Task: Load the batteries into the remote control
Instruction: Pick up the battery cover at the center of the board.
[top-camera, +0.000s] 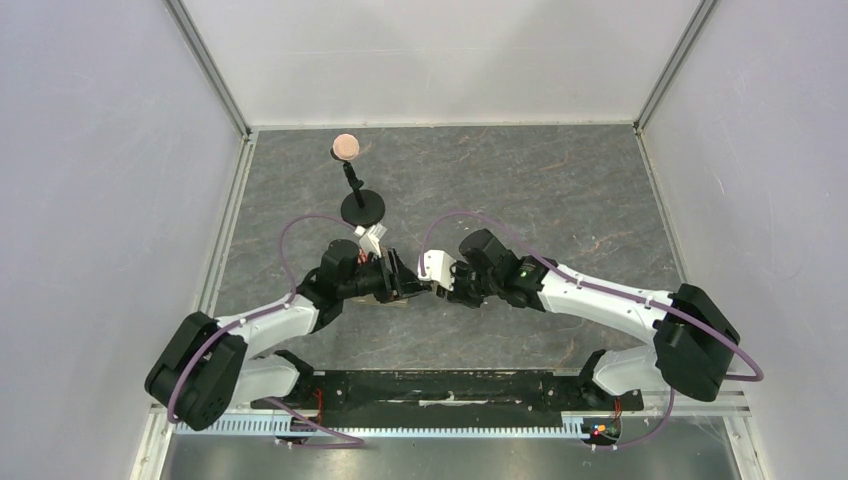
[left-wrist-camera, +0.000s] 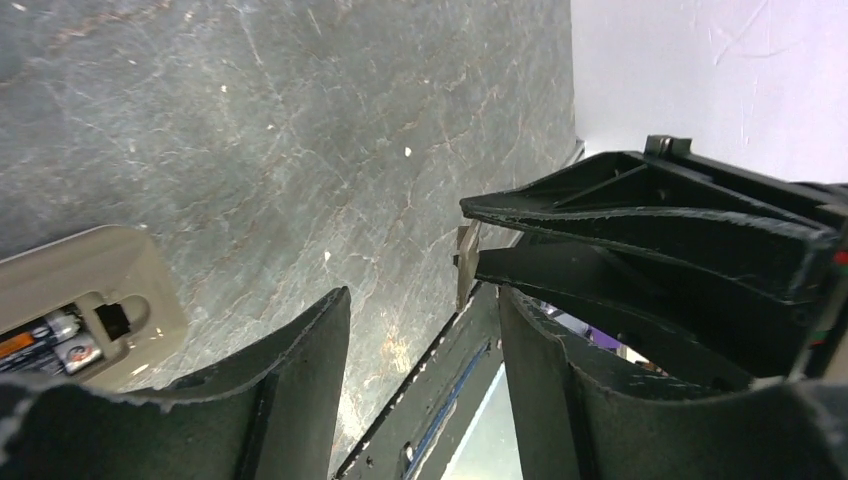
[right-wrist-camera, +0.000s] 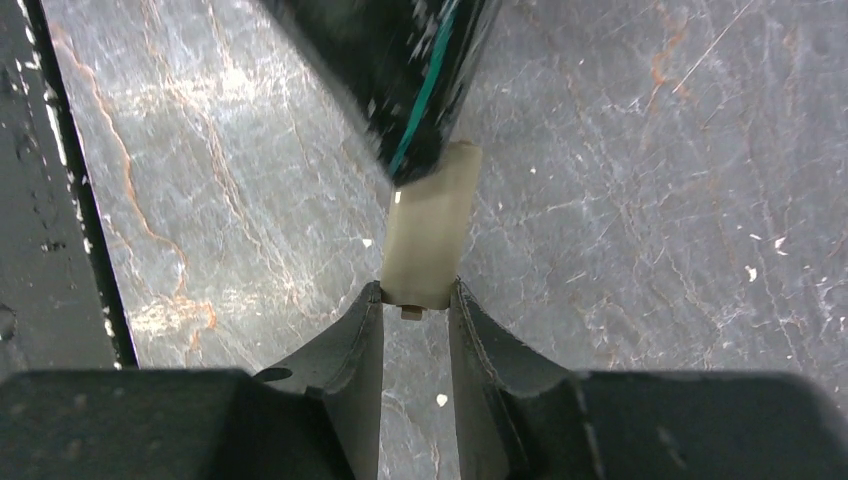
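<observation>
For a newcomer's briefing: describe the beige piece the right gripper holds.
Go to the middle of the grey table, where both arms meet. There the right gripper pinches a flat beige cover piece by one end. Unlike the tan remote, whose open bay shows batteries, it is plain.

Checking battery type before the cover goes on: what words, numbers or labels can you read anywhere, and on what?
None readable.
The batteries in the remote control carry an orange-and-dark label, too blurred to read.
The beige cover shows no print.
</observation>
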